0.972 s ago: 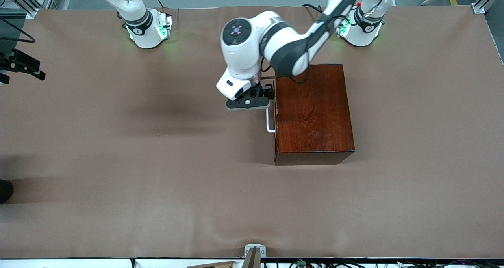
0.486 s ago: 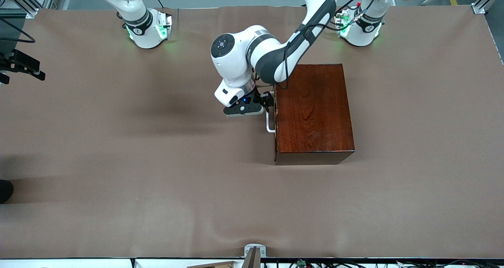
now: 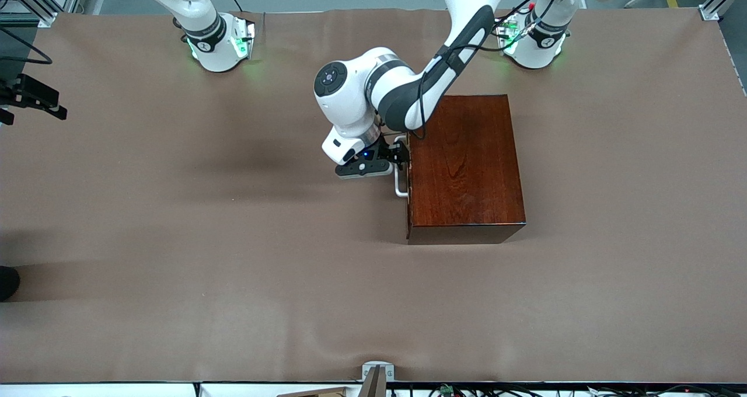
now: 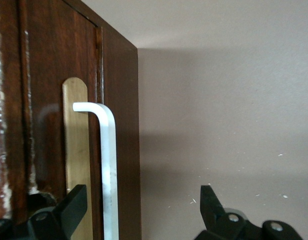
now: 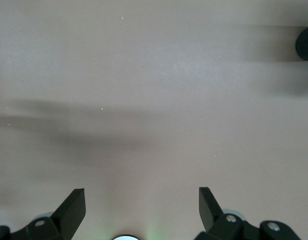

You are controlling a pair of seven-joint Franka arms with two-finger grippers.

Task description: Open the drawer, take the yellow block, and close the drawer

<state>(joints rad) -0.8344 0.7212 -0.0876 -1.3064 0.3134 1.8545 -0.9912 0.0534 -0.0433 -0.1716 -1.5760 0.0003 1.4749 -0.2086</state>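
Drawer (image 3: pixel 408 175): shut, flush in mahogany box (image 3: pixel 464 163) toward the left arm's end of the worktop (image 3: pixel 175 210); white handle (image 3: pixel 400 181) faces the right arm's end. Yellow block: unseen in any view.
Left gripper (image 3: pixel 399 152): at the handle, fingers (image 4: pixel 71 205) spread wide, the bar between them, as the left wrist view shows.
Right gripper (image 5: pixel 141 205): waiting, seen in its wrist view and at the front view's left edge; fingers wide, holding nothing, over bare brown cloth.

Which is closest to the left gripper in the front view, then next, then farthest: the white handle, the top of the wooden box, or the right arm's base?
1. White handle, between the open left gripper fingers.
2. Wooden box top, beside it.
3. Right arm's base, at the table's robot edge.
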